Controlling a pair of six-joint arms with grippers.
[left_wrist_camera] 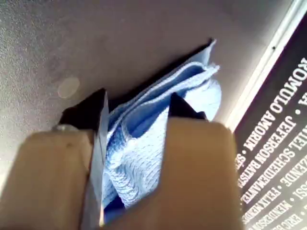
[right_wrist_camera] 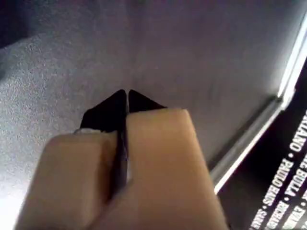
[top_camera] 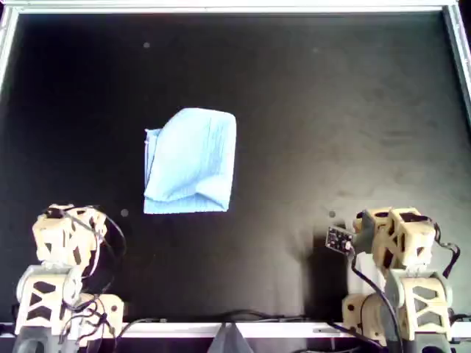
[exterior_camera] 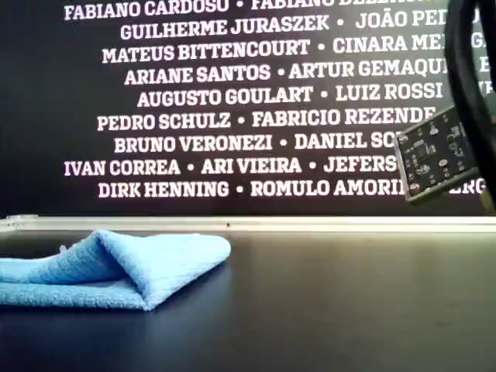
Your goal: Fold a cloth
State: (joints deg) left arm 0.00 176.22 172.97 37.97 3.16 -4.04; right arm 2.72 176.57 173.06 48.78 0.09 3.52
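The light blue cloth lies folded over on the black table, left of centre in the overhead view, with a puffy fold along its near edge. In the exterior view the cloth rests low at the exterior view's left, doubled over itself. My left gripper is open, and the cloth shows through the gap beyond its fingertips, apart from them. The left arm sits drawn back near the overhead view's lower left. My right gripper is shut on nothing over bare table; its arm is at the overhead view's lower right.
A pale metal rim frames the black table. Behind it stands a dark wall printed with white names. A small circuit board on an arm hangs at the exterior view's right. Cables run along the near edge.
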